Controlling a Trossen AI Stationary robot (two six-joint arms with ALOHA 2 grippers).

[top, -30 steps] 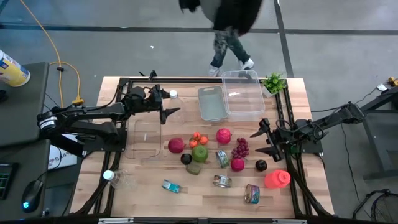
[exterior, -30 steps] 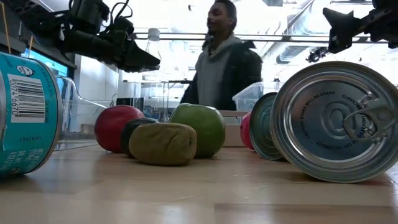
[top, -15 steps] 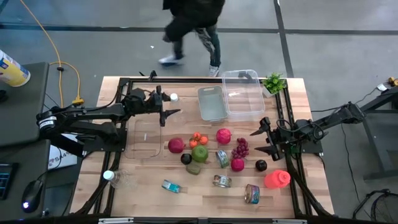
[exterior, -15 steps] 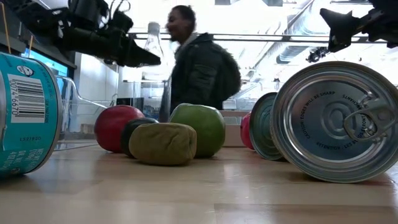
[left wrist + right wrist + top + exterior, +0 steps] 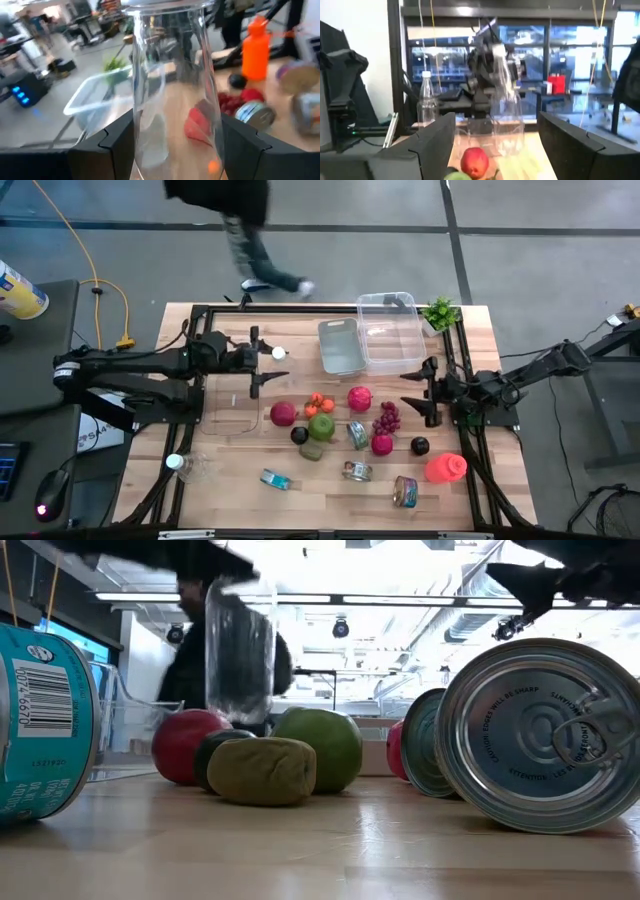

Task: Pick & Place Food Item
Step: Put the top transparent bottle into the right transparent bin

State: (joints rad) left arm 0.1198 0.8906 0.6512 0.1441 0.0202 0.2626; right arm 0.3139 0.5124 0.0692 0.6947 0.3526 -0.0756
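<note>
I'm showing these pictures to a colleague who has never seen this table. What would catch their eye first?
Probably the clear plastic bottle gripped upright by the left gripper, raised over the table's left half. Next, the bright cluster of food in the middle of the table: a red apple, a green apple and cans. Behind the table a person walks past.

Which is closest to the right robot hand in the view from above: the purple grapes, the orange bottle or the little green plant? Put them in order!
From the right gripper:
1. Purple grapes, just beside it toward the table's middle.
2. Green plant, in the far right corner.
3. Orange bottle, at the near right edge.
</note>
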